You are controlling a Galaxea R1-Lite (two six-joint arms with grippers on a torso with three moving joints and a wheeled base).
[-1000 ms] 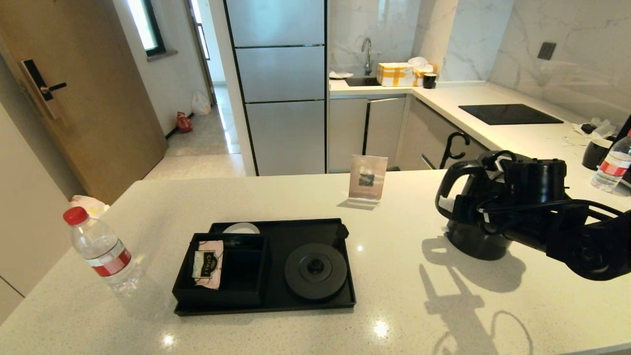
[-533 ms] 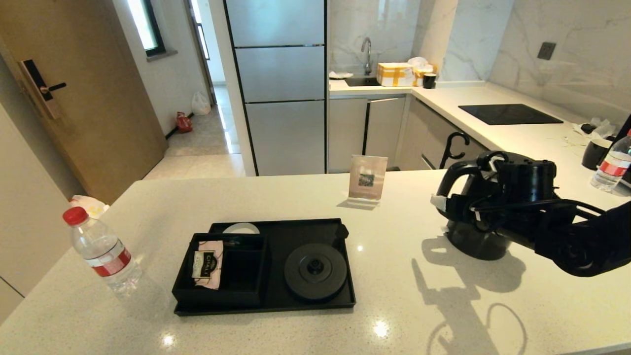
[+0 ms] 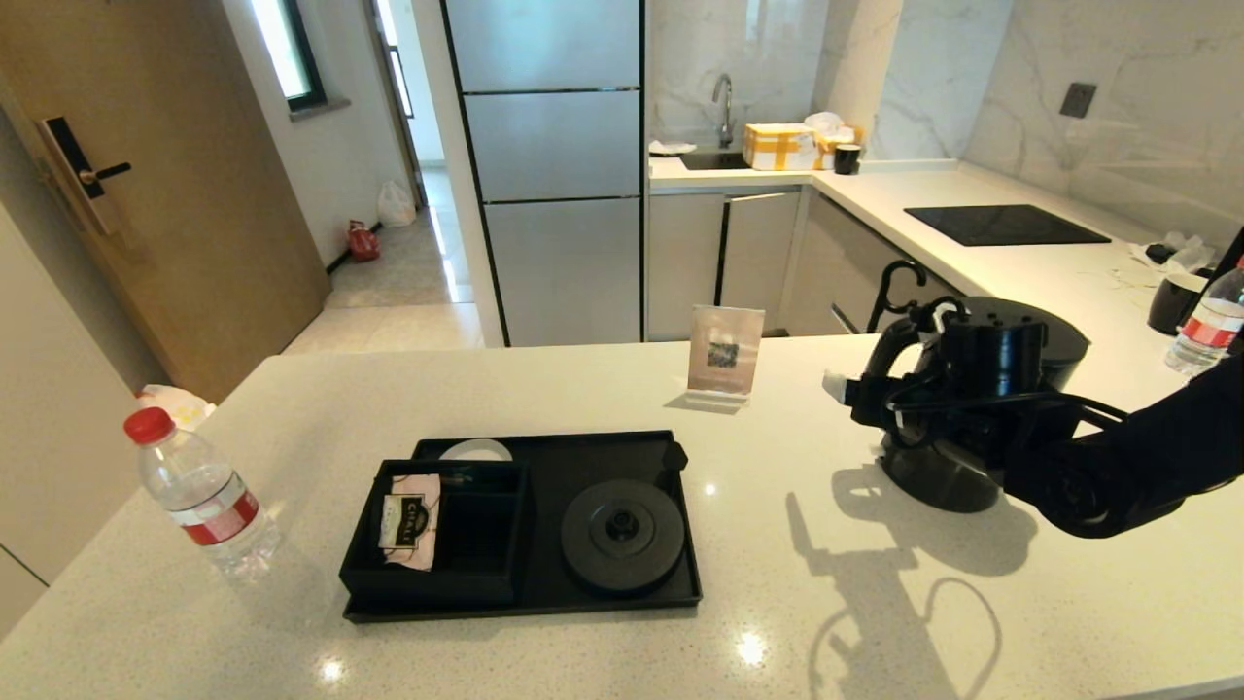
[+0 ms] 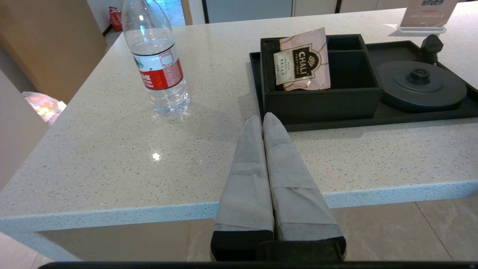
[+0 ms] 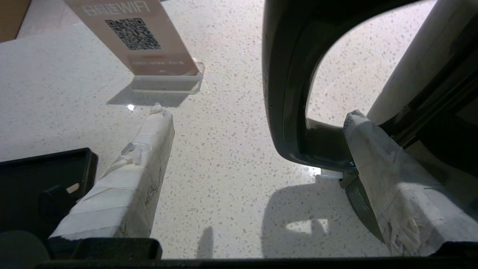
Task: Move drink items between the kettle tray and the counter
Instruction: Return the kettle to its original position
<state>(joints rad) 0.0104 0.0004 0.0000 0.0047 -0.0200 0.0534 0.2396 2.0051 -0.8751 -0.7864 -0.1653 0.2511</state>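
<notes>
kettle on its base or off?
Off. The kettle stands upright on the counter, right of the tray, whose round base is bare. The open right claw straddles its handle.

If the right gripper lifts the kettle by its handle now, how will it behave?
The kettle looks rigid, so it should not flex. Its handle sits off to one side, so it will probably swing or tilt under the open right gripper. The glossy handle may slip; its fill level cannot be seen.
</notes>
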